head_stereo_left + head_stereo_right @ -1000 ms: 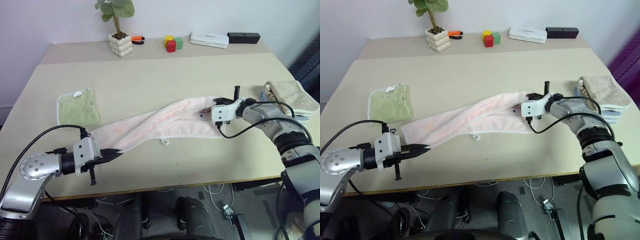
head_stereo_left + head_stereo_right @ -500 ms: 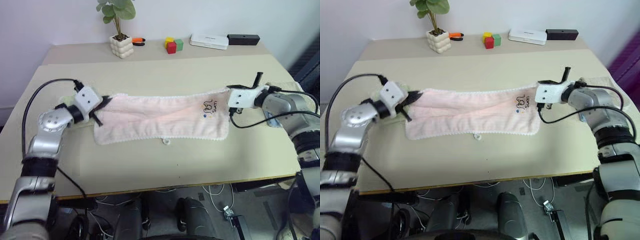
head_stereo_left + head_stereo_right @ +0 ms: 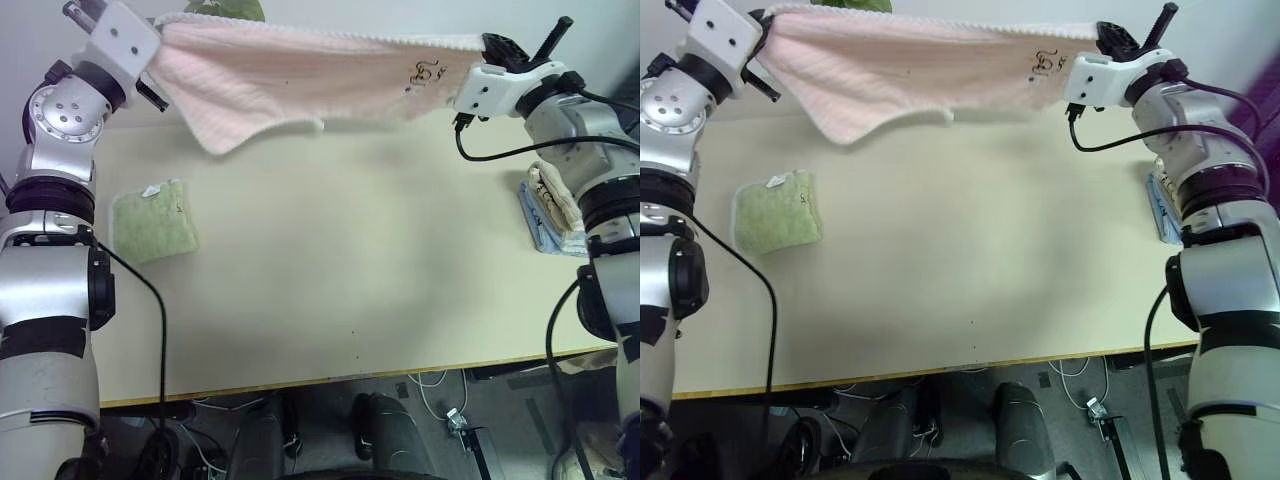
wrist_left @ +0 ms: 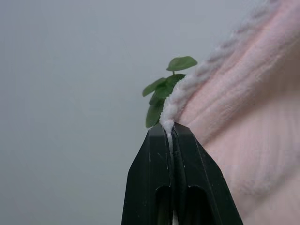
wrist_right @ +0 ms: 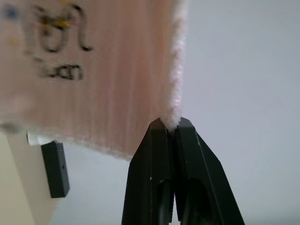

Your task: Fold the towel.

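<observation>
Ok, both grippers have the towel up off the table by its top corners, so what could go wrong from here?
Each grip looks thin: the left gripper and right gripper pinch only the edge trim of the towel, so a corner could slip out.

The towel hangs unevenly, with one flap drooping lower near the left side, so it may land creased.

Lowering it could drag it over the green cloth.

towel (image 3: 910,70): pale pink, stretched in the air between the two claws, its lower edge sagging lowest near the left claw
left gripper (image 3: 758,35): clamped on the towel's left top corner
right gripper (image 3: 1102,38): clamped on the right top corner, beside a small dark print
green cloth (image 3: 776,211): flat on the table (image 3: 970,260), below the left claw
folded towels (image 3: 1160,205): below the right claw, mostly hidden by that arm
</observation>
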### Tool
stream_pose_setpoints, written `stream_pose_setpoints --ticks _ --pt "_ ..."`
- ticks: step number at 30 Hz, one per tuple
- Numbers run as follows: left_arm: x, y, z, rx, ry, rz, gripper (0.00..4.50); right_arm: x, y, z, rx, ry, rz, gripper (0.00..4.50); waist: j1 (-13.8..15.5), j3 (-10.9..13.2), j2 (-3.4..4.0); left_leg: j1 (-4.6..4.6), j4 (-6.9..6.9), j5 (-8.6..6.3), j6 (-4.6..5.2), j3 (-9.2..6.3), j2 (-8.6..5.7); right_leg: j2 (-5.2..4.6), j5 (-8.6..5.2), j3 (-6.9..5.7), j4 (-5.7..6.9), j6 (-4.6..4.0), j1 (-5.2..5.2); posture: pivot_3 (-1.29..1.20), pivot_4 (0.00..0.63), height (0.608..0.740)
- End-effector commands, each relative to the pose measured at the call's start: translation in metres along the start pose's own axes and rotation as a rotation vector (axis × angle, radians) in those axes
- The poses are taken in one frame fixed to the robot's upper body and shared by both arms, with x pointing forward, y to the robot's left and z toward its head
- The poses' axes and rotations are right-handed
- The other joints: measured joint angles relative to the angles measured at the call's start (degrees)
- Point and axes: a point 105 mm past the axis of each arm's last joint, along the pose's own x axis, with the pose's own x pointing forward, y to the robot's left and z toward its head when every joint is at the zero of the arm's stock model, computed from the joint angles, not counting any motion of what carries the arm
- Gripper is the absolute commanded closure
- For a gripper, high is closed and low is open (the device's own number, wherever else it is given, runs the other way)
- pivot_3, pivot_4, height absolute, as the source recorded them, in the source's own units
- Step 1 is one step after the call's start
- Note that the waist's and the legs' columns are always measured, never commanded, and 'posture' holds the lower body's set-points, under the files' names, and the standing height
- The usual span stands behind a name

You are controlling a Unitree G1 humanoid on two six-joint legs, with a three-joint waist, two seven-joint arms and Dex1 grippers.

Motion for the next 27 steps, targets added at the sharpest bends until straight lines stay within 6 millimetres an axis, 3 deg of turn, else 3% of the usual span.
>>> stream_pose_setpoints --ticks 1,6,8,12,16,22,27 --pt "-0.022 -0.036 -0.004 -0.038 -0.094 -0.198 4.50 -0.019 0.015 0.002 0.064 -0.062 0.085 4.48 -0.11 0.00 0.00 0.05 -0.01 0.00 0.00 0.03 0.00 0.00 0.00 0.00 0.00 0.00 0.04 0.00 0.150 0.740" --pt "-0.062 -0.084 -0.030 -0.059 -0.077 -0.421 4.50 -0.059 0.091 0.014 0.109 -0.123 0.408 4.48 -0.32 0.01 0.00 0.02 0.10 0.01 0.01 0.03 0.05 0.01 0.01 0.02 0.15 -0.01 -0.03 0.00 0.150 0.740" --pt "-0.078 -0.095 -0.037 -0.059 -0.063 -0.500 4.50 -0.079 0.106 0.012 0.119 -0.125 0.507 4.48 -0.19 0.01 0.00 -0.02 0.13 0.01 0.01 0.02 0.05 0.00 0.01 0.03 0.16 -0.01 -0.06 0.00 0.150 0.740" --pt "-0.099 -0.105 -0.041 -0.044 -0.058 -0.588 4.50 -0.103 0.106 0.006 0.133 -0.118 0.624 4.48 0.06 0.02 0.01 -0.04 0.22 -0.01 0.04 -0.01 0.05 -0.02 0.01 0.05 0.16 -0.01 -0.06 0.00 0.150 0.740" --pt "-0.117 -0.109 -0.041 -0.047 -0.063 -0.648 4.50 -0.122 0.101 0.017 0.268 -0.143 0.731 4.48 0.09 0.00 -0.03 -0.03 0.48 -0.11 0.15 -0.12 0.11 -0.02 0.01 0.04 0.18 -0.03 0.05 0.00 0.150 0.740" --pt "-0.142 -0.114 -0.038 -0.065 -0.062 -0.714 4.50 -0.146 0.091 0.020 0.299 -0.113 0.874 4.48 0.12 0.00 -0.02 -0.08 0.65 -0.24 0.36 -0.23 0.16 -0.10 0.02 0.05 0.22 -0.05 0.03 0.00 0.150 0.740" --pt "-0.163 -0.118 -0.032 -0.165 -0.037 -0.768 4.50 -0.170 0.098 0.023 0.298 -0.104 0.999 4.48 0.32 -0.01 -0.03 -0.10 0.70 -0.33 0.46 -0.24 0.18 -0.22 -0.02 0.04 0.21 -0.11 0.02 0.00 0.150 0.740"
